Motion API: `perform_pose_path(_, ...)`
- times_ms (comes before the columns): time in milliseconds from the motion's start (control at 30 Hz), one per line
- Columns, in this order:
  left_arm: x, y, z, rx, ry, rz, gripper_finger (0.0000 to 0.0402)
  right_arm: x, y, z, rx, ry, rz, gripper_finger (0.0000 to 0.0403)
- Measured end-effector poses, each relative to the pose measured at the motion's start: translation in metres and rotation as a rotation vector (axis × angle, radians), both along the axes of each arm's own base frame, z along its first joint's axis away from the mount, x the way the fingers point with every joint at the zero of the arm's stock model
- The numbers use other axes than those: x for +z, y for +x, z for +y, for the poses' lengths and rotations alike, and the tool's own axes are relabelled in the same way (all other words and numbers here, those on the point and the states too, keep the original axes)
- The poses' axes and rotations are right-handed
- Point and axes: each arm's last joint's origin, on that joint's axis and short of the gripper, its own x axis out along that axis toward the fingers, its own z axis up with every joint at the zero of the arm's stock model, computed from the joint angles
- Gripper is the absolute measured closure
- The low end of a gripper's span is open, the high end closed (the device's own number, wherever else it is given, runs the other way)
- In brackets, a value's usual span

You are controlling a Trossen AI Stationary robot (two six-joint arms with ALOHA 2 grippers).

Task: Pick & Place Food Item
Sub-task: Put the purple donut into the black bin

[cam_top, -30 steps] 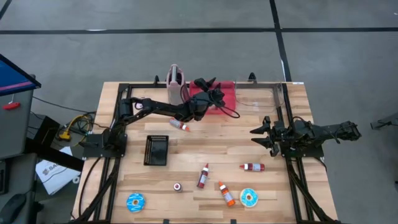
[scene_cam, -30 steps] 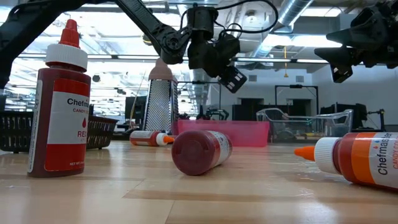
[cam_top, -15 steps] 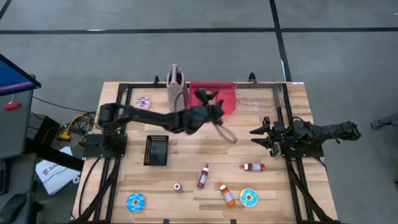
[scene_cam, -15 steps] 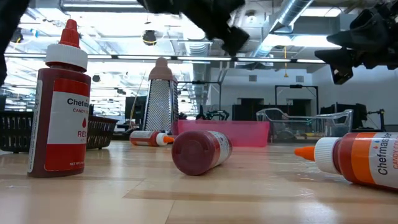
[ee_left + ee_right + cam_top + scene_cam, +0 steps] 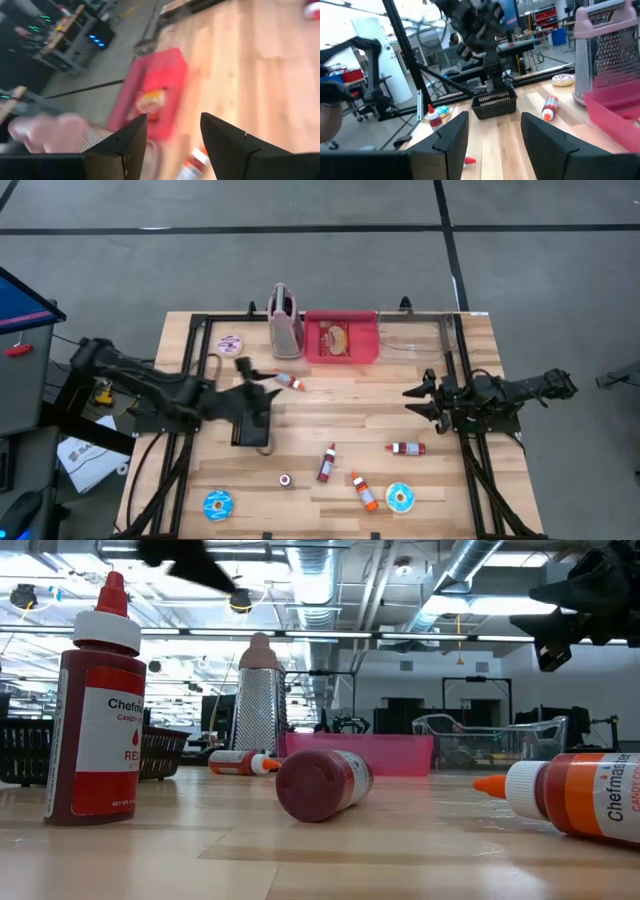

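While the food item [image 5: 336,338] is lying inside the red tray [image 5: 366,340] at the tabletop's [image 5: 330,405] far edge, the left claw [image 5: 262,375] is hanging spread and empty above the black basket [image 5: 251,423]. Off to the right side, the right claw [image 5: 412,396] is waiting with fingers parted, gripping nothing.

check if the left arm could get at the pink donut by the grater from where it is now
Probably yes. The pink donut lies on bare wood beside the grater, nothing on it. The left gripper, open and empty, hangs over the black basket nearby. Only the grater stands close.
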Motion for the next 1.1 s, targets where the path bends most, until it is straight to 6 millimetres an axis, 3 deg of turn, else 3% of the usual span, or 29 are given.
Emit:
perform_pose_path(100, -0.01, -0.028, 0.004, 0.039, -0.069, -0.077, 0.0226, 0.003, 0.0, 0.0, -0.003, 0.003, -0.03, 0.0228)
perform_pose_path(200, -0.021, -0.041, 0.011, 0.134, -0.047, -0.124, 0.0226, 0.006, -0.001, 0.0, -0.011, -0.006, -0.061, 0.0228)
perform_pose_path(367, -0.031, -0.032, 0.028, 0.334, 0.028, -0.129, 0.0226, 0.009, -0.001, -0.001, -0.034, -0.002, -0.088, 0.0228)
perform_pose_path(467, -0.024, -0.019, 0.05, 0.447, -0.007, -0.135, 0.0216, 0.009, -0.001, -0.001, -0.034, 0.001, -0.091, 0.0228)
perform_pose_path(600, -0.017, -0.008, 0.093, 0.562, -0.11, -0.006, 0.0187, 0.009, -0.001, -0.001, -0.04, 0.006, -0.092, 0.0228)
perform_pose_path(733, -0.013, -0.019, 0.143, 0.741, -0.275, 0.181, 0.0159, 0.009, -0.001, -0.001, -0.037, 0.008, -0.091, 0.0228)
perform_pose_path(800, -0.016, -0.026, 0.161, 0.751, -0.341, 0.282, 0.0149, 0.008, -0.001, -0.001, -0.037, 0.004, -0.086, 0.0228)
perform_pose_path(933, -0.027, -0.04, 0.182, 0.699, -0.466, 0.445, 0.014, 0.008, -0.001, -0.001, -0.036, -0.001, -0.084, 0.0228)
perform_pose_path(1100, -0.04, -0.044, 0.189, 0.638, -0.657, 0.535, 0.014, 0.008, -0.001, -0.001, -0.036, -0.002, -0.085, 0.0228)
